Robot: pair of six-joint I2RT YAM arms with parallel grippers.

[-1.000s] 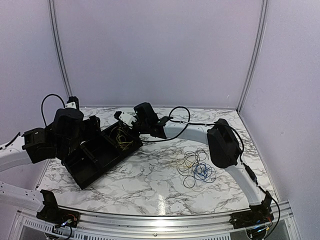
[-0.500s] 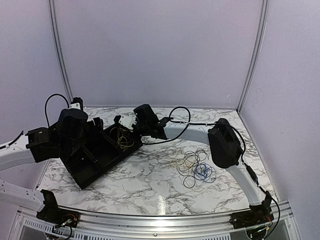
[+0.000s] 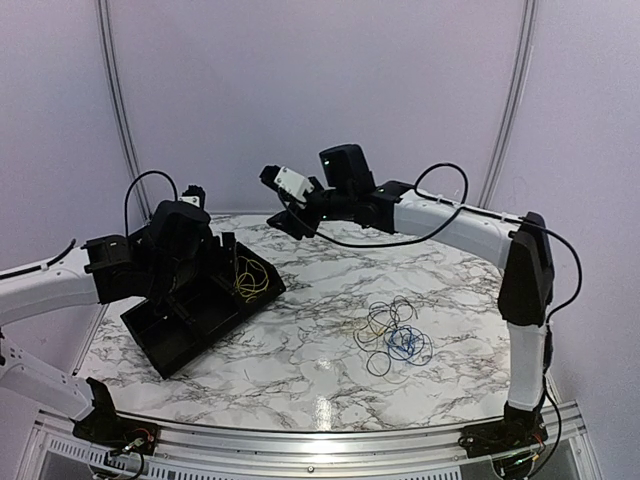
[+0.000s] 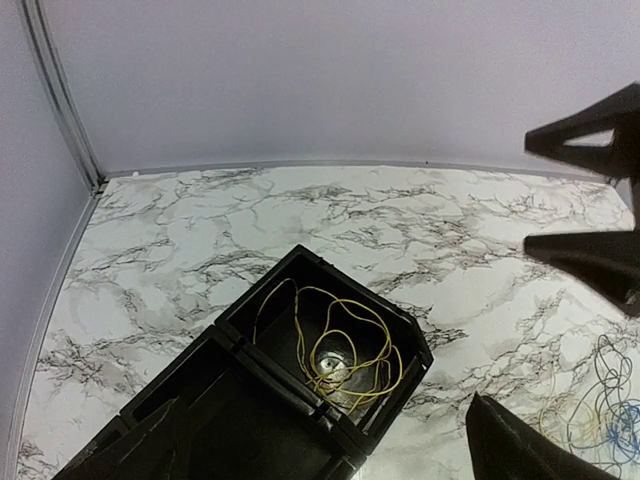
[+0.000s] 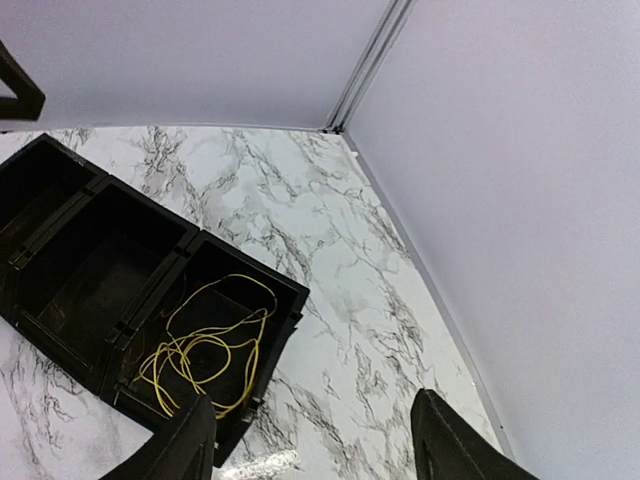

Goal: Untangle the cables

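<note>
The yellow wire (image 3: 247, 281) lay coiled in loose loops inside the end compartment of a black tray (image 3: 185, 340), the compartment nearest the middle of the marble table (image 3: 300, 370). From the right wrist view the tray showed three compartments in a row, and only that end one had anything in it. The wire sat wholly within its walls.

The other wires were well apart from the tray, in a small heap on the bare table toward the right. The blue wire (image 3: 404, 344) was bunched in tight curls at the heap's centre, and the black wire (image 3: 378, 362) spread around and across it in wider loops, one of them reaching toward the near edge. A pale strand (image 3: 370, 325) ran through the heap's left side - its colour was too faint to tell. The wires overlapped one another.

The left gripper (image 4: 320, 440) hung above the tray, its fingers spread wide with nothing between them. The right gripper (image 5: 312, 410) hung high over the far side of the table, beyond the tray's end compartment - its fingers were also apart and held nothing.
</note>
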